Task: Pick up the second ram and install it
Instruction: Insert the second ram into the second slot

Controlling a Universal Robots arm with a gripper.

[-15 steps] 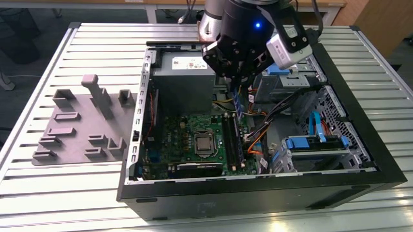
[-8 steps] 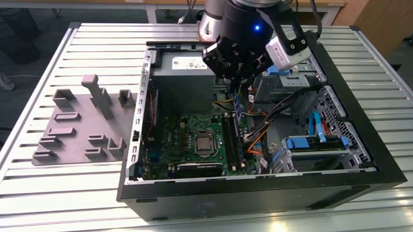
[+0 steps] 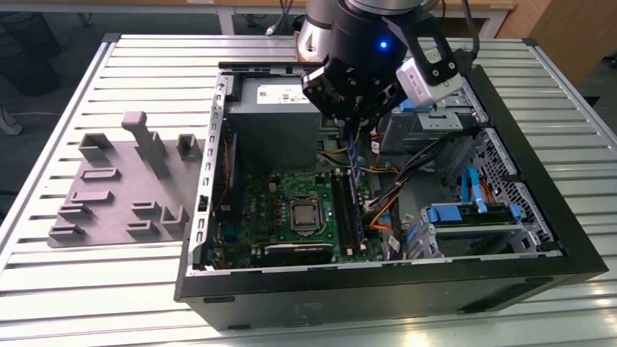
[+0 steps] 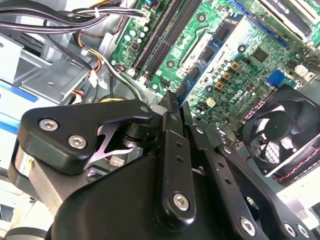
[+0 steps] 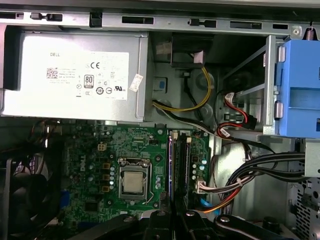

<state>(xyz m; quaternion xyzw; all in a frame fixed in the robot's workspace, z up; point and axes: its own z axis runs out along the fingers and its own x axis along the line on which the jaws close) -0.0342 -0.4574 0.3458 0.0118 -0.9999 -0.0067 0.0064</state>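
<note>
While above the open case, the hand pinches the second ram.

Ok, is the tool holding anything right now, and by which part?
Yes, the tool appears to pinch the second ram, seen edge-on above the memory slots, by its upper edge.

**Open computer case interior, first wrist view**

Grey power supply mounted above the green motherboard. Bare processor seated in its socket. Black memory slots run just beside it. Blue drive bracket at one side. Bundled cables cross near the slots. Gripper partly visible at the frame edge.
</note>
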